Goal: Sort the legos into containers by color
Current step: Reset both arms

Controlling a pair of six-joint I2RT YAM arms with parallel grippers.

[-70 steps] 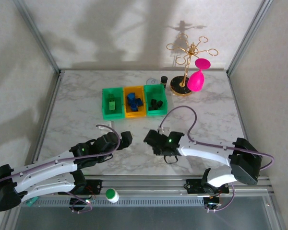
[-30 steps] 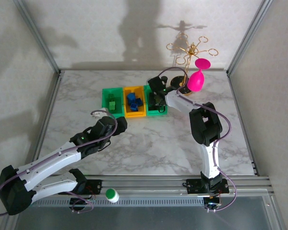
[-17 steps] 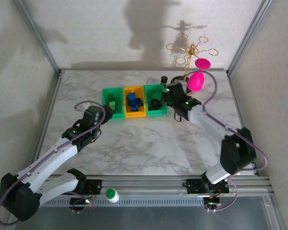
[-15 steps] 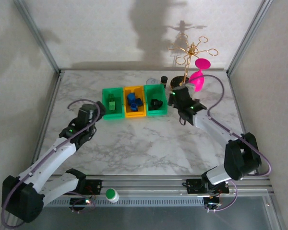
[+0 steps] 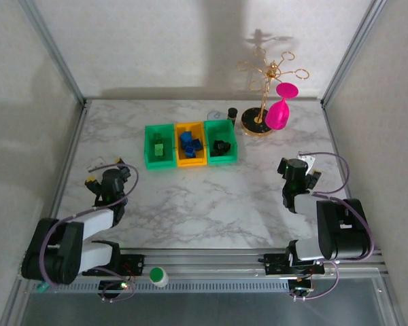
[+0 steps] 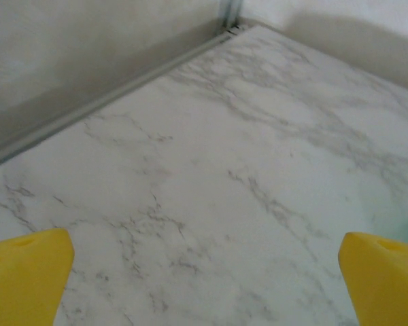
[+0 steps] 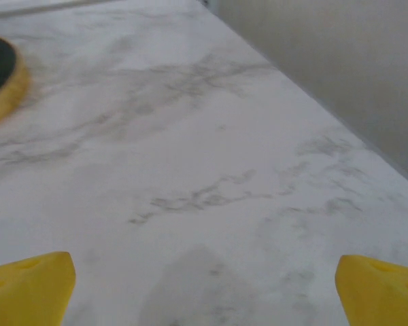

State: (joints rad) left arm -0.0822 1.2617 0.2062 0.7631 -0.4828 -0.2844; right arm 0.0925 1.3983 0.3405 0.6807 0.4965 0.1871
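Three containers stand in a row at mid-table: a left green bin (image 5: 159,146), a yellow-orange bin (image 5: 190,144) and a right green bin (image 5: 221,142). The legos lie inside them: a green brick (image 5: 159,149) in the left bin, blue bricks (image 5: 189,141) in the middle one, black bricks (image 5: 222,145) in the right one. My left gripper (image 5: 106,178) (image 6: 204,285) is folded back at the near left, open over bare marble. At the right side my right gripper (image 5: 298,167) (image 7: 204,288) is also open, with nothing between its yellow fingertips (image 7: 28,282).
A gold wire stand (image 5: 266,75) on a dark round base (image 5: 257,124) (image 7: 0,81) holds a pink glass (image 5: 279,114) at the back right. A small dark cylinder (image 5: 232,111) stands behind the bins. A green-and-white cap (image 5: 159,276) lies on the front rail. Walls close in the table's sides.
My right gripper was over the right green bin, opened its jaws and drew back to the right side. My left arm folded back from mid-table to the near left.
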